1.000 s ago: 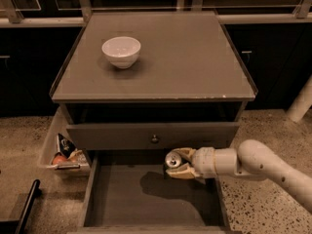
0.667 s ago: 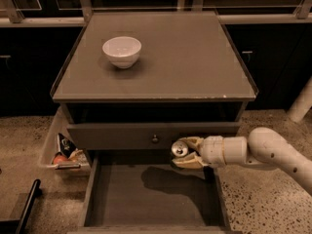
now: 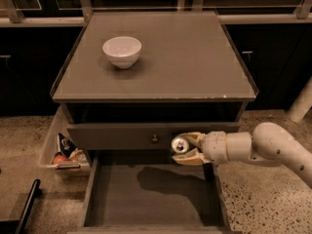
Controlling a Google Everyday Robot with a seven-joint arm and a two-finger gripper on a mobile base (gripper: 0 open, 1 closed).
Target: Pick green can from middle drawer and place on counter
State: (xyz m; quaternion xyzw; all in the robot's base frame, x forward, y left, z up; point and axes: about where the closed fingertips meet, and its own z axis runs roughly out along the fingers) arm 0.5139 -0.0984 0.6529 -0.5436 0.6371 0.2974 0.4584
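Hidden / cut off:
- green can (image 3: 179,144): only the silver top shows, turned toward the camera. The body is covered by the claw's fingers (image 3: 193,137), so the label cannot be read.
- middle drawer (image 3: 117,204): pulled open; its near edge runs off the bottom of the picture. A dark shadow lies on the far right part of its floor.
- arm (image 3: 265,147): pale, enters from the right and is cut by the right edge.
- The recess under the desk (image 3: 195,57) top is too dark to see into.
- Contents of the side bin (image 3: 48,145), left of the cabinet: packets and something reddish, not identifiable.

Claw state: claw (image 3: 183,148) is clamped on the green can, one finger behind it and one in front. The can is roughly upright in the grip, off the drawer floor. It sits just in front of the upper drawer front (image 3: 122,136), right of the knob (image 3: 155,139), over the far right corner of the middle drawer.

Surroundings:
- white bowl (image 3: 122,51) stands upright on the far left part of the desk, well apart from the claw.
- The upper drawer front and the desk's near rim stand between the can and the desk top.
- black bar (image 3: 27,206) on the speckled floor, near left.
- pale post (image 3: 302,101) at the right edge.

Counts: can 1; bowl 1; claw 1; drawers seen 2; knob 1; bin 1.
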